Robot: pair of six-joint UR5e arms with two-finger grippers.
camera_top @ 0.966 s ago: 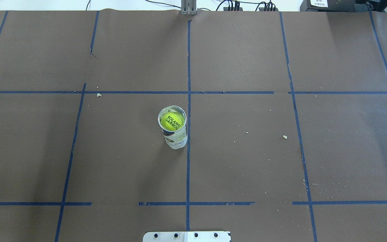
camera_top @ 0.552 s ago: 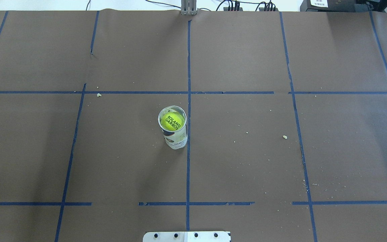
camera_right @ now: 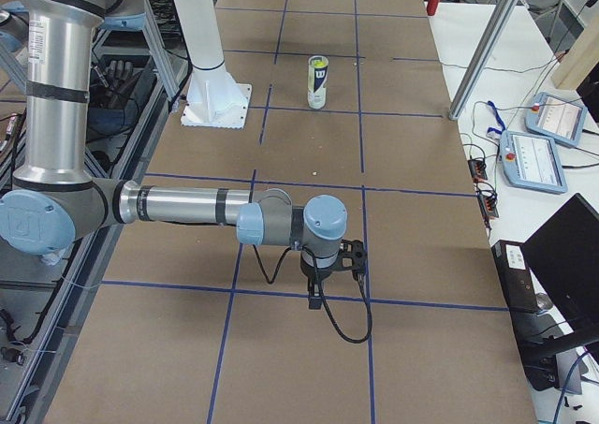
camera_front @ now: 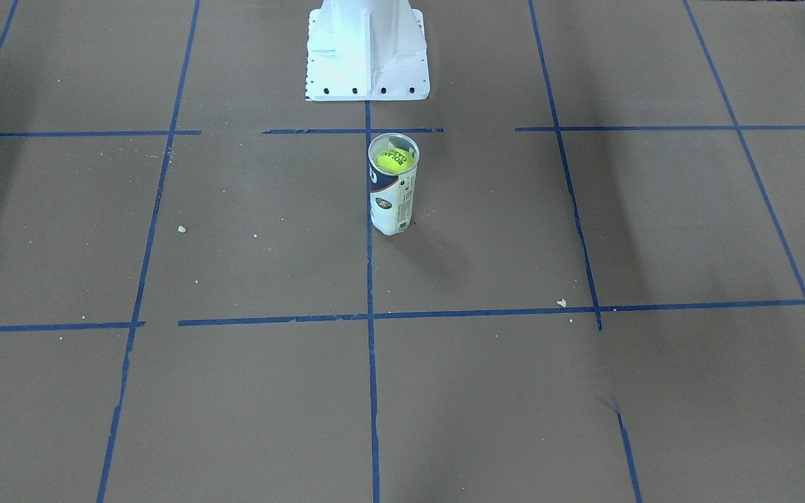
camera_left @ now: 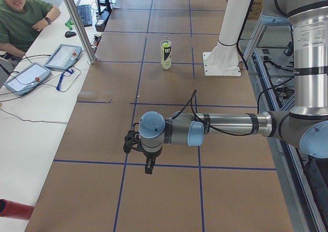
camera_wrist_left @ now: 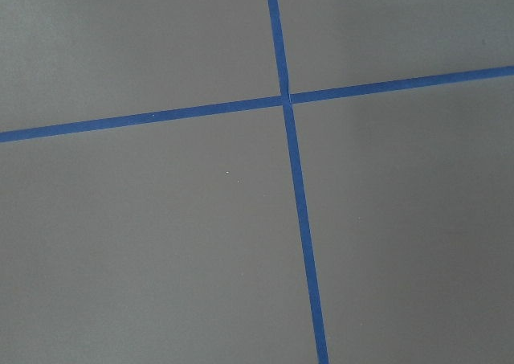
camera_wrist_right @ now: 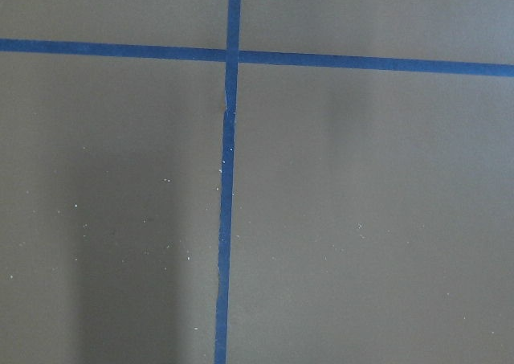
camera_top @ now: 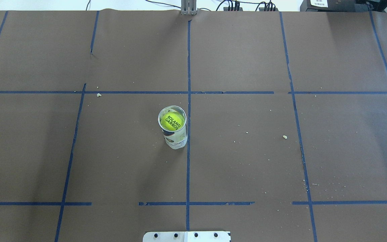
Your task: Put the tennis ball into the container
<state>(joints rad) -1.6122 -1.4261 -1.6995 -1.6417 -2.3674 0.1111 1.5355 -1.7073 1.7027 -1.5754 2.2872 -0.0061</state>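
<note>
The clear container (camera_top: 176,137) stands upright near the table's centre line, with the yellow-green tennis ball (camera_top: 172,121) inside its open top. The same container (camera_front: 392,202) holds the ball (camera_front: 394,161) just below the rim in the front-facing view. Both arms are out of the overhead and front views. My left gripper (camera_left: 127,142) hovers over the table far from the container (camera_left: 165,55). My right gripper (camera_right: 357,255) hangs equally far from the container (camera_right: 318,82) at the opposite end. Whether either is open or shut, I cannot tell. Both wrist views show only brown paper and blue tape.
The white robot base (camera_front: 366,56) stands just behind the container. Small crumbs (camera_top: 284,136) dot the brown paper. An operator (camera_left: 23,17) sits beside tablets (camera_left: 61,56) on a side table. A metal post (camera_left: 77,22) rises at the table's edge.
</note>
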